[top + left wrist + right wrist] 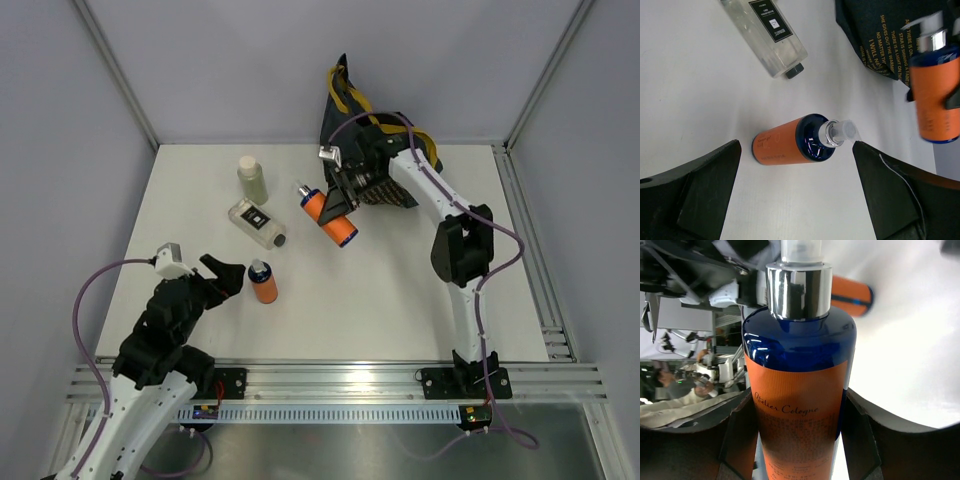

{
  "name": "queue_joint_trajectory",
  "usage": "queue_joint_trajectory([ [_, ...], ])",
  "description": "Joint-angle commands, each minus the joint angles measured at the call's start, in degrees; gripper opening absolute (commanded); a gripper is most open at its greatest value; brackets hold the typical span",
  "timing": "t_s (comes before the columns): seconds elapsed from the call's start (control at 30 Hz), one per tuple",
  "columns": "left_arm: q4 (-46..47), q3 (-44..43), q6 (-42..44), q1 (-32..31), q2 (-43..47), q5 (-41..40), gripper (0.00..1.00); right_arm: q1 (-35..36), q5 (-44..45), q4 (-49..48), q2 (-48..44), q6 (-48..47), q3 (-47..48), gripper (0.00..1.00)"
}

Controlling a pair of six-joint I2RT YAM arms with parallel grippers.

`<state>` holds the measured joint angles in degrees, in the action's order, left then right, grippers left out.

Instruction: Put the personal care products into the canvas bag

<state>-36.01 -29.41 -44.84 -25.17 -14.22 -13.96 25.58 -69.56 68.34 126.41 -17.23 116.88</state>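
Right gripper (338, 205) clamped mid-body on orange bottle (341, 231), just beside canvas bag (336, 108) at the tabletop (400, 300) far edge. Left gripper (226, 276) spread wide, holding nothing; second orange bottle (264, 284) just ahead.

The twelve-o'clock orange bottle (341, 230) and eight-o'clock orange bottle (264, 287) had blue shoulders; the canvas bag (340, 105) was navy with yellow lettering.

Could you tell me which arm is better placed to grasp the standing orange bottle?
Left: the left gripper is open beside the standing orange bottle; the right gripper is shut on the other orange bottle.
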Motion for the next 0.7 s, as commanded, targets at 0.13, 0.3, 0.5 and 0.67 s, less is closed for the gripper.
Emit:
queue_joint_trajectory([
  [0.13,2.0,-2.41,2.04,0.12,-1.78,0.6,0.99,-6.15,-7.17,-4.94,-9.16,13.78,16.8,0.11],
  [0.3,0.94,-2.06,1.51,0.12,-0.29,0.16,0.99,-15.27,-3.15,-19.54,-11.27,24.26,18.9,0.11],
  [0.5,0.94,-2.06,1.86,0.12,-0.55,0.33,0.99,-20.05,14.67,-18.51,-7.76,16.72,27.42,0.11],
  [0.67,0.94,-2.67,2.83,0.12,-2.3,1.03,0.99,-20.13,22.0,-20.17,-4.16,11.09,30.51,0.11],
])
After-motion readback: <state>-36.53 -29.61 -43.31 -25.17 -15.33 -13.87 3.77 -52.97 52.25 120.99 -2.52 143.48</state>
